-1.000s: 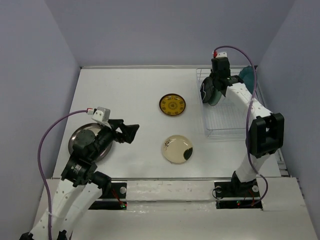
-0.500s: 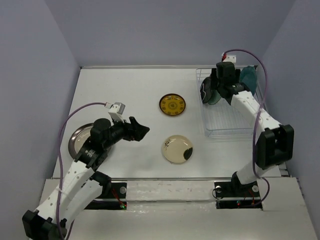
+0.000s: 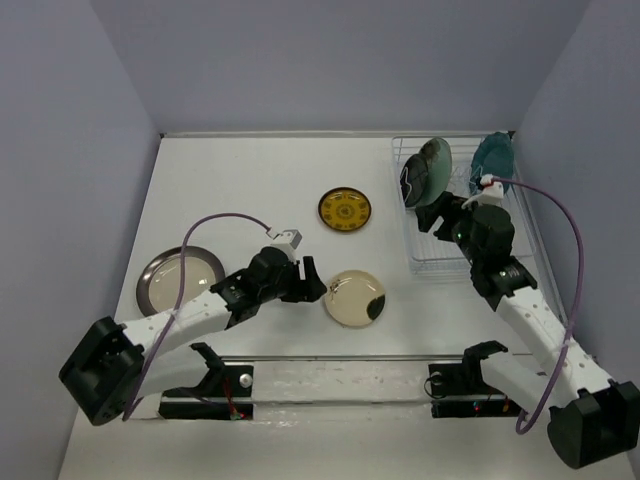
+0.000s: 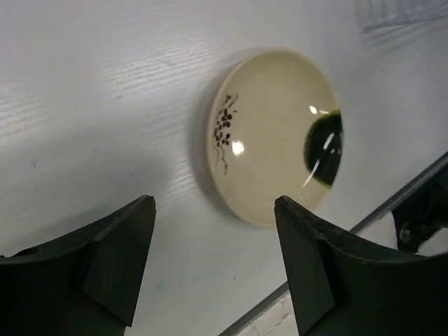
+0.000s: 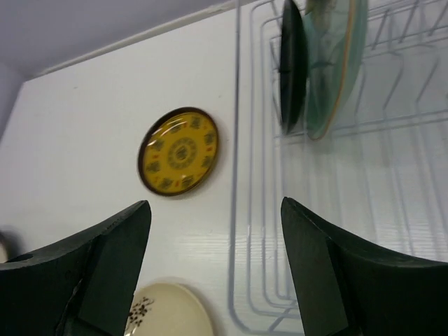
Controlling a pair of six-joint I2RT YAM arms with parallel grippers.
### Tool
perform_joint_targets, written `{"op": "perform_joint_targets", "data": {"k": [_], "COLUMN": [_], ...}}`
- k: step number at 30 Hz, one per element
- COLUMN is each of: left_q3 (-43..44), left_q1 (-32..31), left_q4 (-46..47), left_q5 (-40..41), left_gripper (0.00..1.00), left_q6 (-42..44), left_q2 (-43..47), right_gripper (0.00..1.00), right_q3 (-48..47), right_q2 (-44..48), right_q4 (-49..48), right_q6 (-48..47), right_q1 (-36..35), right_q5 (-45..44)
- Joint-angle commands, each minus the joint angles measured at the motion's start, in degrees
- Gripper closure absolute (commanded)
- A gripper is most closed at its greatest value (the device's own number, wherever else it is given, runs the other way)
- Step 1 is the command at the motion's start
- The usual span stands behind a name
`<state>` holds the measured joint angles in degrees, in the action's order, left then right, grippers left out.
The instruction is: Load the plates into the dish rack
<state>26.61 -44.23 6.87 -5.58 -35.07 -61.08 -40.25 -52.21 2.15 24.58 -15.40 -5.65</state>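
A cream plate (image 3: 354, 297) with a dark blotch lies flat on the table, and my left gripper (image 3: 312, 281) hovers open just left of it. In the left wrist view the cream plate (image 4: 276, 136) sits just beyond the empty left gripper (image 4: 213, 210). The white wire dish rack (image 3: 460, 248) holds a black plate (image 3: 409, 186), a pale aqua plate (image 3: 434, 170) and a teal plate (image 3: 492, 165) on edge. My right gripper (image 3: 436, 216) is open and empty over the rack's near left part. The right wrist view shows the black plate (image 5: 292, 63) and aqua plate (image 5: 336, 63) upright in the rack (image 5: 392, 175), beyond the right gripper (image 5: 214, 210).
A yellow patterned plate (image 3: 345, 209) lies flat left of the rack, also seen as the yellow plate (image 5: 178, 150). A grey metallic plate (image 3: 180, 275) lies at the near left, behind the left arm. Walls enclose the table on three sides.
My right gripper let go of the pale aqua plate in the rack and pulled back toward the near side. My left arm swung right from the grey plate to the cream plate.
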Motion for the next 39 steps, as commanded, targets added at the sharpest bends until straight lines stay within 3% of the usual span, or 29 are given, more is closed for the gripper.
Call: {"op": "perform_joint_targets", "data": {"k": [1, 12, 13, 14, 17, 18, 19, 20, 25, 31, 37, 39], "left_q3": [0.0, 3.9, 4.1, 4.2, 4.8, 4.7, 4.5, 4.3, 4.3, 5.0, 6.3, 6.7], "left_q1": [-1.4, -3.0, -3.1, -3.1, -3.1, -3.1, -3.1, -3.1, -2.8, -2.6, -2.4, -2.4], "left_q4": [7.8, 17.6, 18.3, 19.1, 19.4, 19.4, 19.4, 19.4, 17.2, 11.5, 8.5, 7.9], "left_q5": [3.3, -4.1, -5.0, -4.9, -2.7, -2.2, -1.3, -0.8, 2.2, 5.0, 4.8, 4.8], "left_gripper": [0.25, 0.42, 0.48, 0.64, 0.94, 0.94, 0.94, 0.94, 0.94, 0.94, 0.94, 0.94], "left_q6": [-0.4, 1.2, 1.5, 1.7, 1.6, 1.3, 1.2, 1.3, 2.5, 4.4, 5.4, 5.5], "left_q2": [-6.9, -23.2, -24.1, -25.1, -27.8, -27.7, -27.1, -26.2, -15.4, -0.4, 7.6, 8.0], "right_gripper": [0.2, 0.22, 0.23, 0.24, 0.29, 0.3, 0.45, 0.48, 0.5, 0.2, 0.14, 0.13], "right_q3": [5.9, 13.3, 13.6, 13.9, 14.1, 14.1, 14.4, 14.8, 14.9, 11.8, 10.5, 10.9], "right_q2": [7.3, 6.2, 6.0, 5.7, 4.6, 4.4, 4.3, 4.5, 4.8, -1.2, -10.5, -12.1], "right_q4": [-10.2, -13.8, -14.2, -14.5, -14.8, -15.0, -15.8, -16.6, -19.0, -18.4, -26.3, -30.1], "right_q6": [4.3, 6.1, 5.9, 5.7, 5.6, 5.6, 5.5, 5.4, 4.4, 1.4, 4.8, 5.8], "right_q1": [-0.6, -0.6, -0.6, -0.6, -0.6, -0.6, -0.6, -0.6, -0.6, -0.6, -1.7, -2.7], "right_q5": [9.8, 17.3, 17.2, 17.1, 18.0, 18.6, 19.6, 20.6, 27.6, 40.5, 61.3, 64.1]}}
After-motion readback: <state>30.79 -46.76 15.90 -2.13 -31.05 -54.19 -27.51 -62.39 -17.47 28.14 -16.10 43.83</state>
